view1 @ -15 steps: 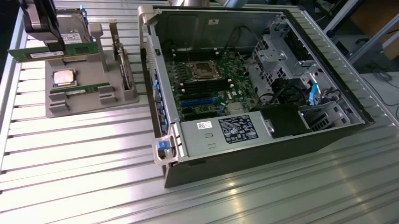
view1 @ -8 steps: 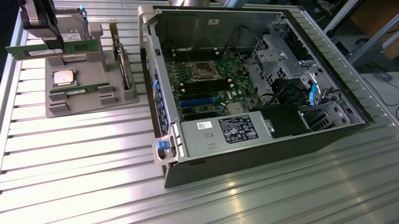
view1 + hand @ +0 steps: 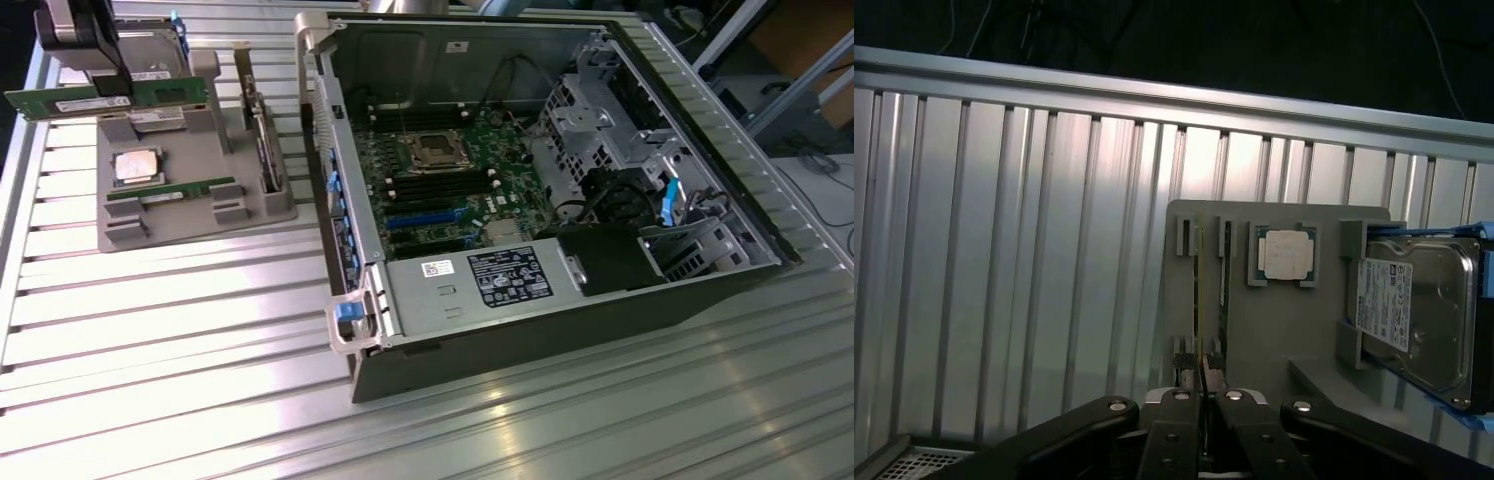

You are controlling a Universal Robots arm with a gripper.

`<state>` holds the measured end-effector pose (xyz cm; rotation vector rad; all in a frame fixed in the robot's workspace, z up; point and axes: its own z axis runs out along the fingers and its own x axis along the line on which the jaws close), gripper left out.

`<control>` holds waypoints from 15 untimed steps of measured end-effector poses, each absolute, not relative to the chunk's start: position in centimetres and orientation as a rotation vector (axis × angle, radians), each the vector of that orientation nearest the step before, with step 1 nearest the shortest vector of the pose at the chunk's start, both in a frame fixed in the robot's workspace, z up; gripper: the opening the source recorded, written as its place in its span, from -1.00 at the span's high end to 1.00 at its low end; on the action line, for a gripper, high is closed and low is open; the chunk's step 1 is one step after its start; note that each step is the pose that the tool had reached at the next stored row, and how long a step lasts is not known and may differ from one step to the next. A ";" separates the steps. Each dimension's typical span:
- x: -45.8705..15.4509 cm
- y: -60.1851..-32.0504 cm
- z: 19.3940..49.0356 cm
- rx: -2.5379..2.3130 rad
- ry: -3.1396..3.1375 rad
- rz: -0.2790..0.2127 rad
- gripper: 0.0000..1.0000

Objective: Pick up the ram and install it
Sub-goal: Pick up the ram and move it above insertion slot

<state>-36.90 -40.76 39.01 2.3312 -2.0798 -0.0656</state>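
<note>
At the upper left of the exterior view I see the gripper (image 3: 100,88) clenched on the ram (image 3: 160,95). It holds the green stick level and long-edge up, above the far end of the grey holder tray (image 3: 200,225). The stick's left end reaches past the tray's left edge in the picture. In the wrist view the fingers (image 3: 1179,400) pinch the ram (image 3: 1198,300) edge-on, a thin line running over the tray (image 3: 1254,340), with the processor chip (image 3: 1287,255) and the hard drive (image 3: 1419,310) beside it.

Just below the held stick in the exterior view, the processor chip (image 3: 138,165) sits in its pocket. A second ram stick (image 3: 170,189) lies in its slot nearer the camera. The hard drive (image 3: 150,52) is behind the gripper, and the upright expansion card (image 3: 267,150) stands along the tray's right edge.

A narrow strip of ribbed metal table (image 3: 174,340) separates the tray from the open computer case (image 3: 534,345). The lower left of the frame is broad bare table. The case's tall left wall (image 3: 320,130) rises between the tray and the motherboard (image 3: 461,205).

Inside the case, the processor socket (image 3: 435,150) has dark memory slots (image 3: 427,187) just below it. The power supply (image 3: 483,282) closes the near side. Drive cages and cables crowd the right end.
</note>
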 end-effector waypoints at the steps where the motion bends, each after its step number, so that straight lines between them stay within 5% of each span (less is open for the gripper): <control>1: -36.9 -40.8 39.2 2.331 -2.080 -0.066 0.76; 15: -36.9 -40.8 41.3 2.331 -2.080 -0.066 0.76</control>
